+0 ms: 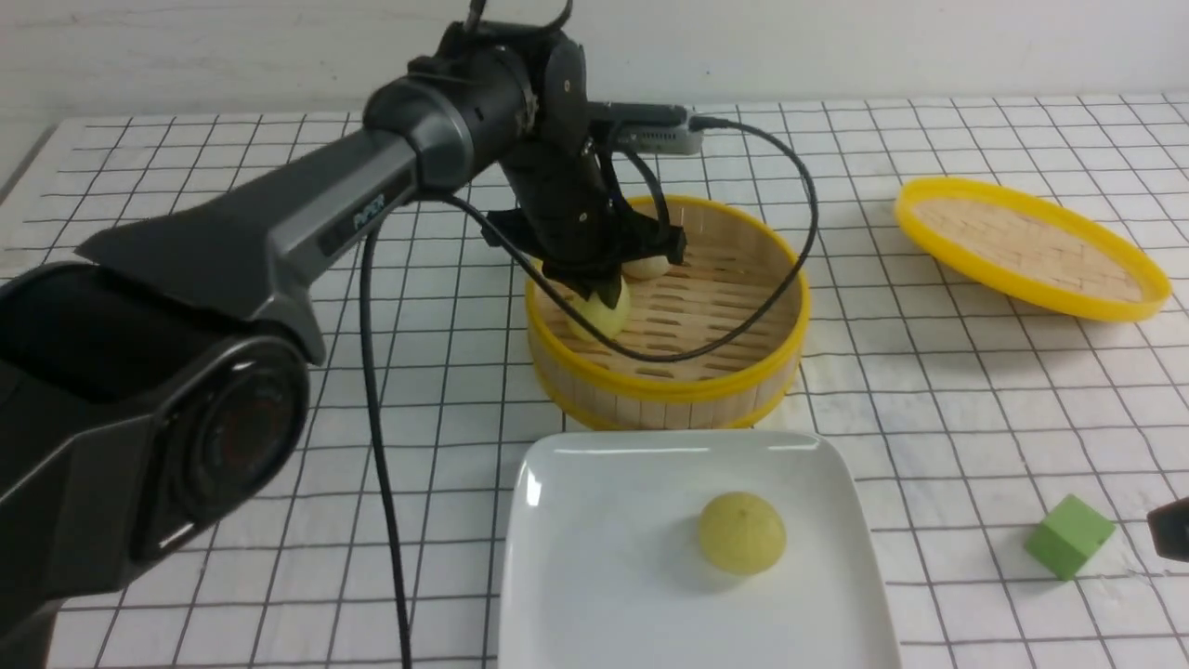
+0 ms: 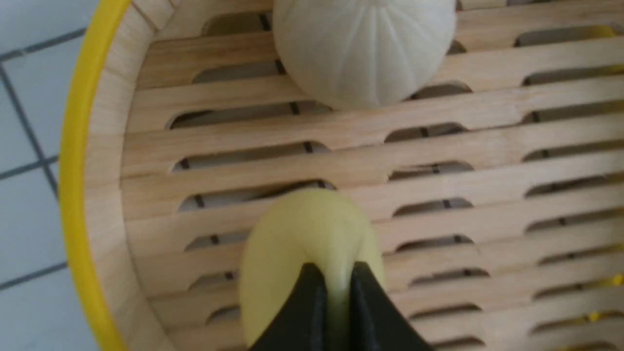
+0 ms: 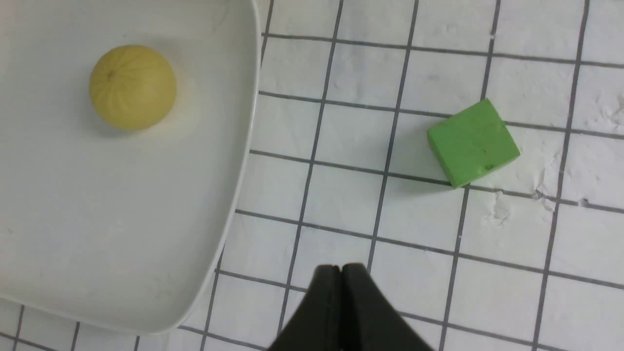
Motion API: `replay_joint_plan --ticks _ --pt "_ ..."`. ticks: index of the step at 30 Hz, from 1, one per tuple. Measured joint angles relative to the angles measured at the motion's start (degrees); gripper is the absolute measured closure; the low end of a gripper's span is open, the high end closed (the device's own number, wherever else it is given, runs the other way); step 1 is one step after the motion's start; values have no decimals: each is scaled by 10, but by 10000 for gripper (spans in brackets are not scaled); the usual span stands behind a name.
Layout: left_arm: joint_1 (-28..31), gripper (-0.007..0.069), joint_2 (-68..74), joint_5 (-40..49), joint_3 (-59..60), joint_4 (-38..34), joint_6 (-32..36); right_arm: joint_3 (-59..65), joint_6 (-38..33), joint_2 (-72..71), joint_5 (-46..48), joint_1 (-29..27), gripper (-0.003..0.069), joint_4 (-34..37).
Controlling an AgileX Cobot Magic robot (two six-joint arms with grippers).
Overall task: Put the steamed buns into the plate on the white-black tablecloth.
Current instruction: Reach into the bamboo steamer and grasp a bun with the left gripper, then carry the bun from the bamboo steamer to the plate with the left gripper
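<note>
Pinching a pale yellow bun (image 1: 606,318) (image 2: 297,234) between its black tips, the left gripper (image 1: 602,295) (image 2: 334,271) reaches down into the round steamer basket (image 1: 669,392) (image 2: 73,170) at the upper middle of the front view. The bun bulges out on both sides of the tips and sits at the basket's left inner side. Whether it touches the wooden slats cannot be told. A white bun (image 1: 648,268) (image 2: 363,48) lies on the slats just behind the gripper, apart from the held one.

Below the basket, at the bottom middle of the frame, the square white plate (image 1: 594,567) (image 3: 122,234) rests on the checked cloth (image 1: 929,418). A second yellow bun (image 1: 741,532) (image 3: 132,87) sits on it, right of centre.

The right gripper (image 3: 341,269) shows only as a dark sliver at the lower right edge of the front view. Its tips are pressed together with nothing between them, above bare cloth beside the plate. A green cube (image 1: 1068,536) (image 3: 472,142) lies near it. The basket's lid (image 1: 1031,246) rests tilted at the upper right.
</note>
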Motion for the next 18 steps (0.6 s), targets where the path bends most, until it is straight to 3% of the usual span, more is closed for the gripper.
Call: replay_joint_plan --ticks 4,9,18 --pt "-1 603 -77 65 -12 12 0 0 0 0 0 0 650 0" --pt "-1 603 -194 86 9 42 -13 0 0 -1 0 0 647 1" --pt "-26 595 -253 81 263 -58 -15 0 0 -1 2 0 647 4"
